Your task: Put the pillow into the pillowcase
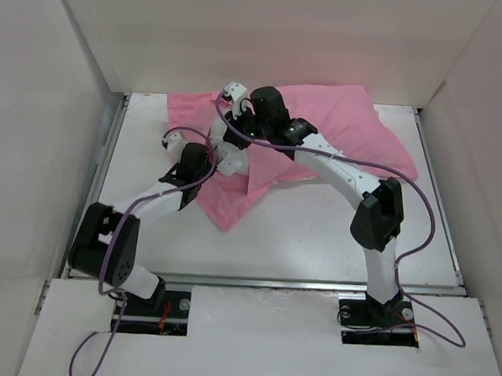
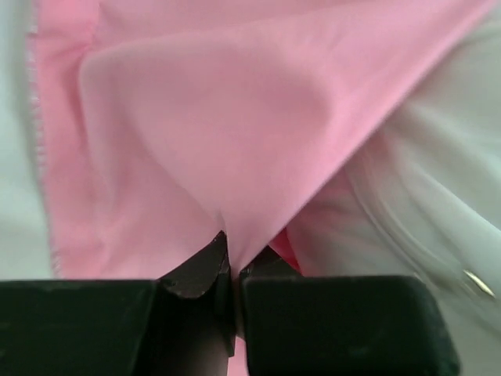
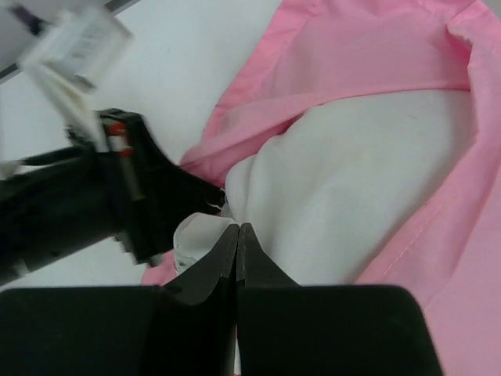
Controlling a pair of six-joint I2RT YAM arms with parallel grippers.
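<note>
In the left wrist view the left claw [image 2: 229,252] was nearest, its two black fingers pressed together on a fold of the thin pink satin pillowcase [image 2: 219,117], which rose from the pinch like a small tent. In the right wrist view the right claw [image 3: 237,235] was also closed. It pinched a corner fold of the large plump white fabric pillow [image 3: 352,180] just where the pillow came out of the pink opening.

Farther out, the top view showed both claws close together at the left end of the bundle, on the white bench [image 1: 315,242]. Most of the pillow seemed to be already inside the sleeve, with only its left corner bare. A loose, empty flap of pink hung toward the near side.

Both things looked light and very soft, so I judged they would sag and fold and would not keep a shape. The satin looked slippery, so a shallow pinch could slide off, and a hold on the seamed hem of the mouth should be safer. The pillow should compress easily, and its seamed corner gave the firmest place to take it.

The long axis of the filled pillowcase ran across the bench from left to right, with the right end a little nearer than the middle. Its closed end pointed to the right. The open mouth pointed to the left, toward the claws.
</note>
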